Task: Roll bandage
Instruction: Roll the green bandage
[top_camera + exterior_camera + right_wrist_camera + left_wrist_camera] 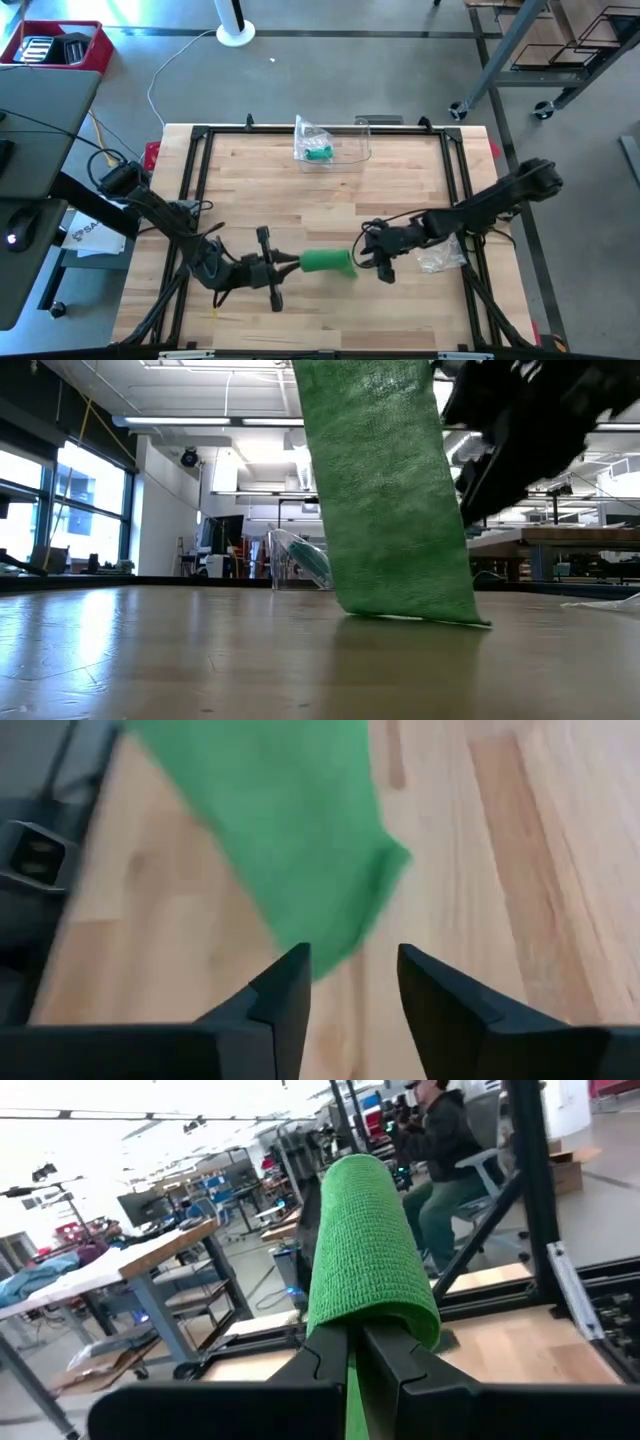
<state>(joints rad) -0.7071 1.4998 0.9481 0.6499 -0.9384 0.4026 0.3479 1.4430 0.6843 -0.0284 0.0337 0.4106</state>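
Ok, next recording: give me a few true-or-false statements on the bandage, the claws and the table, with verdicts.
1. The left claw is shut on the green bandage. True.
2. The right claw is clamped on the bandage's end. False: its fingers stand apart, with the bandage end just ahead of them, not gripped.
3. The bandage's loose end touches the wooden table. True, in the low view.
4. A clear plastic bag with a green item lies at the table's far edge. True.
5. The table holds a red bandage. False: it is green.
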